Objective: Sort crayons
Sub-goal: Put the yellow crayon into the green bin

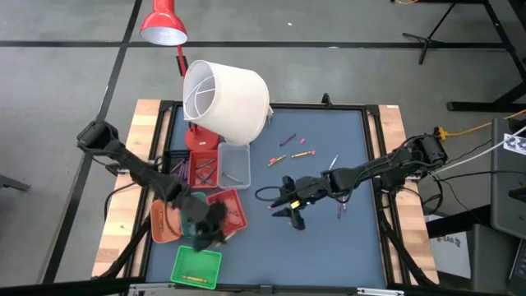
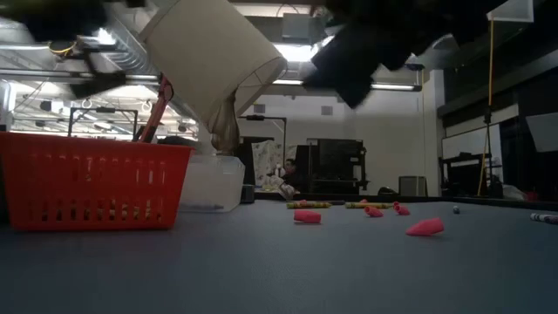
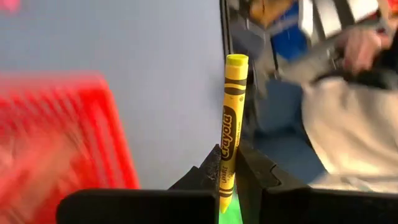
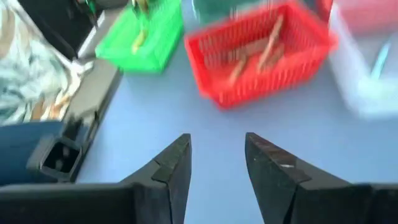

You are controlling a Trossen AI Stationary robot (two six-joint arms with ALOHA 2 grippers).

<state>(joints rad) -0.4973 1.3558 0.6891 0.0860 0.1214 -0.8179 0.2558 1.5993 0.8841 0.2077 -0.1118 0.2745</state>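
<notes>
A yellow crayon point(image 3: 230, 118) stands upright between the fingers of my left gripper point(image 3: 225, 163), which is shut on it. In the high view that gripper point(image 1: 203, 230) hangs between the red tray point(image 1: 236, 205) and the green tray point(image 1: 196, 267). Loose crayons point(image 1: 301, 154) lie scattered on the blue mat behind my right gripper point(image 1: 283, 208), and one lies apart point(image 1: 340, 209). The right gripper point(image 4: 216, 158) is open and empty over bare mat, facing the red tray point(image 4: 261, 50) with crayons in it and the green tray point(image 4: 146, 34).
A tipped white lampshade point(image 1: 226, 99) leans over the back trays: a red one point(image 1: 204, 168), a clear one point(image 1: 234, 164) and a dark one point(image 1: 177, 164). An orange tray point(image 1: 163, 224) sits at the left. Small pink pieces point(image 2: 307, 216) lie on the mat. A red lamp point(image 1: 164, 25) stands behind the back trays.
</notes>
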